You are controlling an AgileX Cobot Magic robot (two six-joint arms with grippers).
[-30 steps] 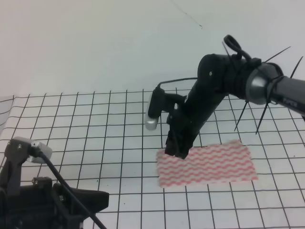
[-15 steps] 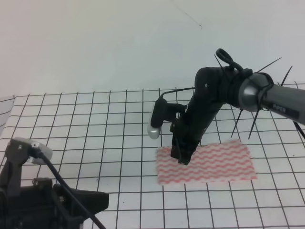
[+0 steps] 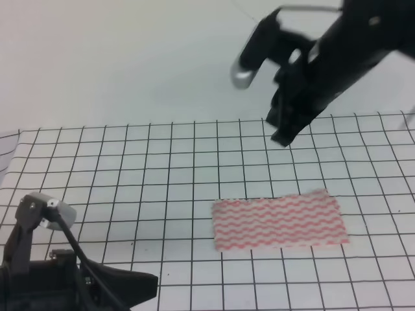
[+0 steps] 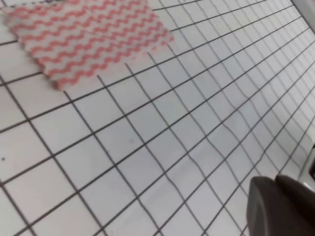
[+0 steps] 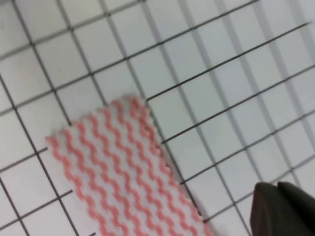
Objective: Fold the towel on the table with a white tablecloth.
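Right gripper (image 3: pixel 285 133) is lifting clear: half a second ago it was pressing down on the towel's (image 3: pixel 279 221) left end, now it is hanging high above the table (image 3: pixel 130 162), up and behind the cloth, blurred with motion. Nothing is dangling from it, so it is carrying nothing; whether its jaws are parted or closed I cannot tell from the blur, and the right wrist view shows only a dark sliver of it at the bottom corner. The towel is lying flat on the tablecloth (image 3: pixel 97 194) below and in front of that gripper, a long narrow strip, not shifted from where it sat a second ago. It is looking like one fold is already in and just got pressed; another fold is probably still pending. Left gripper (image 3: pixel 130 288) is parking low at the near left corner, well apart from the towel; its opening is not readable either.
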